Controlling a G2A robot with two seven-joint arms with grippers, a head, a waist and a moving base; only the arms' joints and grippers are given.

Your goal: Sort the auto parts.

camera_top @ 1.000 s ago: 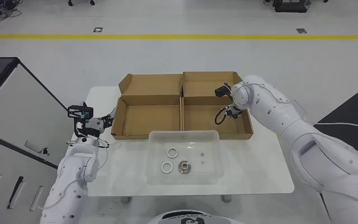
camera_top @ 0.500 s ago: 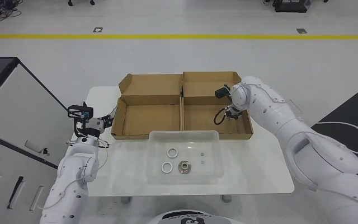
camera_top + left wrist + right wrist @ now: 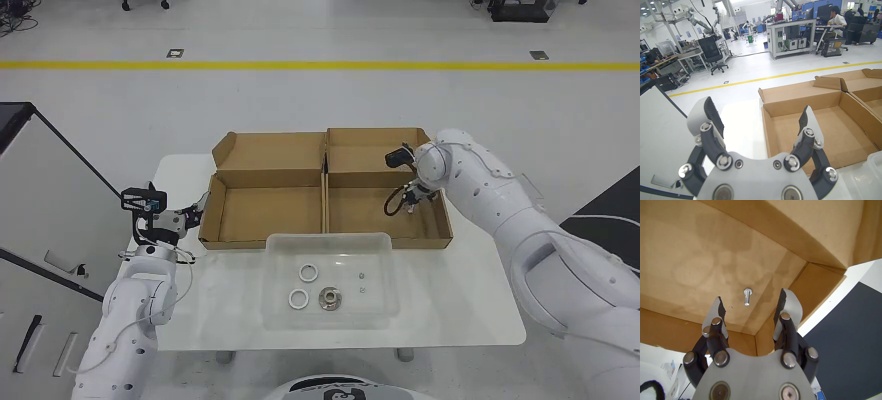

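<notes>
Small silver bolt (image 3: pixel 747 297) — apparently hex-headed

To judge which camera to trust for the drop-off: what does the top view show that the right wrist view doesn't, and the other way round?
Top view: the clear tray holding two white rings and a metal hub, plus the left box. Right wrist view: a bolt lying on the cardboard floor, just ahead of the open fingers. Both: the right gripper at the right box.
</notes>
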